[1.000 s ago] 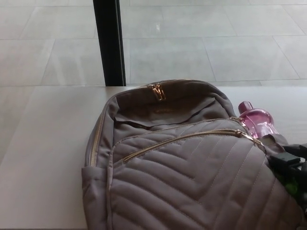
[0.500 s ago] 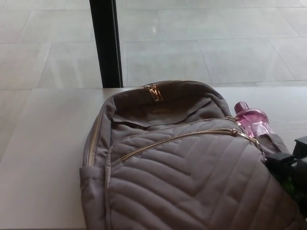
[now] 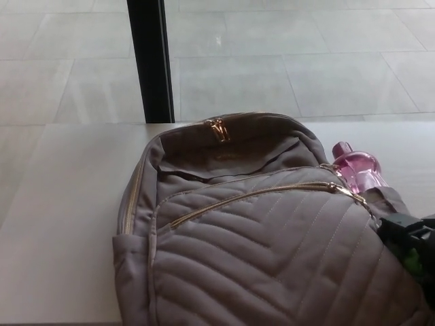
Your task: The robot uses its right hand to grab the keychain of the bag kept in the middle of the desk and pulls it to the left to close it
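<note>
A taupe quilted bag (image 3: 258,258) lies on its back in the middle of the pale worktop (image 3: 61,217). Its chevron-stitched front panel fills the near part of the head view and runs off the bottom edge.

At the lower right, the black right robot hand (image 3: 410,238) comes in from the picture's edge. It sits against the bag's right side, just below a strap. The frame cuts it off, a green patch shows on its lower part, and whether it is spread or closed cannot be told. It is close to the keychain.

A gold front-pocket zip (image 3: 251,199) climbs diagonally across the panel from lower left to upper right. The keychain (image 3: 349,193), a small gold pull, sits at the zip's upper right end, near the bag's right shoulder. The pictures do not settle whether this zip is open or shut.

Just beyond the keychain, a pink translucent bottle (image 3: 358,168) stands out from the bag's right side pocket, with its cap pointing away from the camera. A second gold zip (image 3: 133,193) runs along the bag's left flank.

Farther back, the main compartment gapes slightly and shows a darker inner panel. A pair of gold pulls (image 3: 218,129) rests at the top of the bag's arch.

Behind the bag the worktop ends in a straight far edge. A black upright post (image 3: 151,61) rises from behind that edge at left of centre, against a floor of large pale tiles (image 3: 306,68).
</note>
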You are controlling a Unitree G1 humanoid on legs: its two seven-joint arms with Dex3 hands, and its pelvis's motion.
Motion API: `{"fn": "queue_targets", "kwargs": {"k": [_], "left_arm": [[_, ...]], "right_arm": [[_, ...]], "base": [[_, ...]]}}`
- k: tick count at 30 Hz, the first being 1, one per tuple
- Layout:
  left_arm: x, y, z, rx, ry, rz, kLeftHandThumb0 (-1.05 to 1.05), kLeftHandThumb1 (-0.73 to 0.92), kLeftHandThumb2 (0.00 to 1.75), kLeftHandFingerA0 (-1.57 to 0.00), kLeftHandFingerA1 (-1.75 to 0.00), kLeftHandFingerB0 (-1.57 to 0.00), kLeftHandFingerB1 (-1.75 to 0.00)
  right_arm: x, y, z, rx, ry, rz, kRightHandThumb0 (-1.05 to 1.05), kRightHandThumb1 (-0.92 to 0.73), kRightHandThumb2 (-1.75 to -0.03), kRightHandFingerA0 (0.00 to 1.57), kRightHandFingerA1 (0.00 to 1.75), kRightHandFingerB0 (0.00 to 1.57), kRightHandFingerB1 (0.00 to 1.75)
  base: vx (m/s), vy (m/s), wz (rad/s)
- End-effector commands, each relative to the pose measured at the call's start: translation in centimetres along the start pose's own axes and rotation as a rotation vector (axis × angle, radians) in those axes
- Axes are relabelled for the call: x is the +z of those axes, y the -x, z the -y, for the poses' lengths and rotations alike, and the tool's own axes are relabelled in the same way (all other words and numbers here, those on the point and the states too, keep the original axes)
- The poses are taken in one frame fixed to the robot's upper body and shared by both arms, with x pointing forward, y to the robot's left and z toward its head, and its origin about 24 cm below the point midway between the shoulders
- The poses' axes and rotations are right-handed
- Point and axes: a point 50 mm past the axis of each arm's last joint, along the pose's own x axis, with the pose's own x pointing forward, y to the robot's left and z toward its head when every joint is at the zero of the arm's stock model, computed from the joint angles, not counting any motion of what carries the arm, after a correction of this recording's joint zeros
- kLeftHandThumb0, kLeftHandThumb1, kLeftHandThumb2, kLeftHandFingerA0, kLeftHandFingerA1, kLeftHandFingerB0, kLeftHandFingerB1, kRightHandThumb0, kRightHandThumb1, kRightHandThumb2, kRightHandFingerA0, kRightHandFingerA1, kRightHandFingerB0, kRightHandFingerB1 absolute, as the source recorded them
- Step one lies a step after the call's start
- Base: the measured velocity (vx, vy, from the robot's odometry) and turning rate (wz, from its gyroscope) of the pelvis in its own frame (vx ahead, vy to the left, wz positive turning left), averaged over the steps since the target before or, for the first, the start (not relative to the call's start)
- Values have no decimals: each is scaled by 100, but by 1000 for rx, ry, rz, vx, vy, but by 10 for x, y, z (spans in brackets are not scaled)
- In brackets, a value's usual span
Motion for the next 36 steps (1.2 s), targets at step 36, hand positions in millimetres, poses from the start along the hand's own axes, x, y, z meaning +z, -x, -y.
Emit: {"fn": "queue_targets", "kwargs": {"k": [36], "left_arm": [[-5,1,1,-29,-120,-64,-68,71,62,-56,-50,-45,-39]], "right_arm": [[93,-150,111,130,-222,281,-15,-62,-79,80,175,67,160]], "base": [[0,0,1]]}}
